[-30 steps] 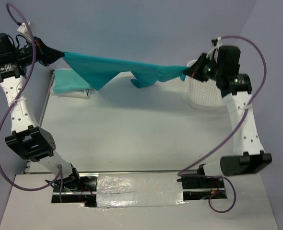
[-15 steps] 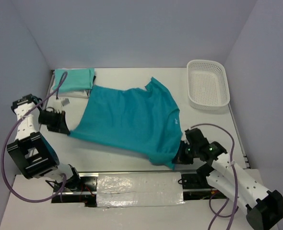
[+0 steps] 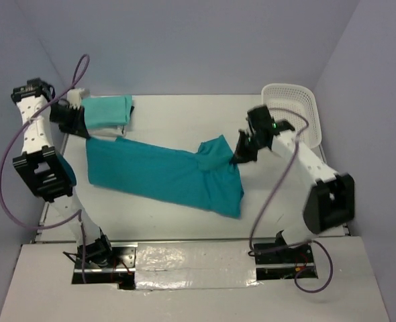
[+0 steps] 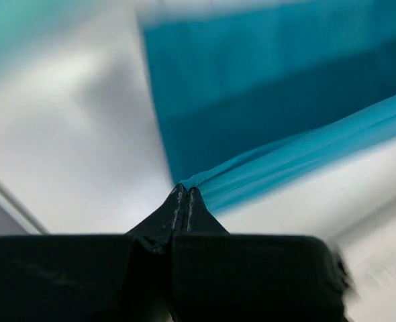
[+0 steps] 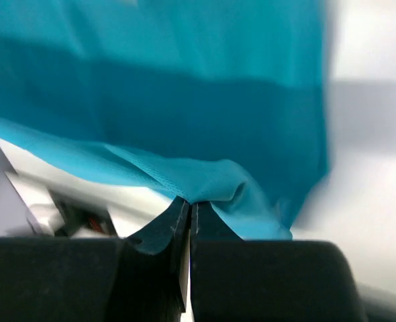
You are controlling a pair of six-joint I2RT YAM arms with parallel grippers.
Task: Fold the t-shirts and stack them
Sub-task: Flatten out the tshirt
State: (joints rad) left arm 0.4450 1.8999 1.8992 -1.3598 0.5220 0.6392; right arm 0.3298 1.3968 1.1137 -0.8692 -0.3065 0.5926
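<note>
A teal t-shirt [image 3: 161,176] lies doubled over across the middle of the table, its fold along the near side. My left gripper [image 3: 84,131] is shut on its far-left corner, with the cloth [image 4: 278,161] running off from the tips [image 4: 186,191]. My right gripper [image 3: 237,158] is shut on the far-right edge by the sleeve, the hem [image 5: 205,181] bunched at its tips [image 5: 190,201]. A pale mint t-shirt [image 3: 104,111] lies folded at the far left, just behind the left gripper.
A white lattice basket [image 3: 299,107] stands at the far right, partly behind the right arm. Grey walls close in the left, back and right sides. The arm bases and a foil-covered strip [image 3: 194,265] run along the near edge.
Both grippers have carried the near edge of the teal shirt toward the back, folding it over on itself. The left arm has gone up to the far left, the right arm toward the basket.
</note>
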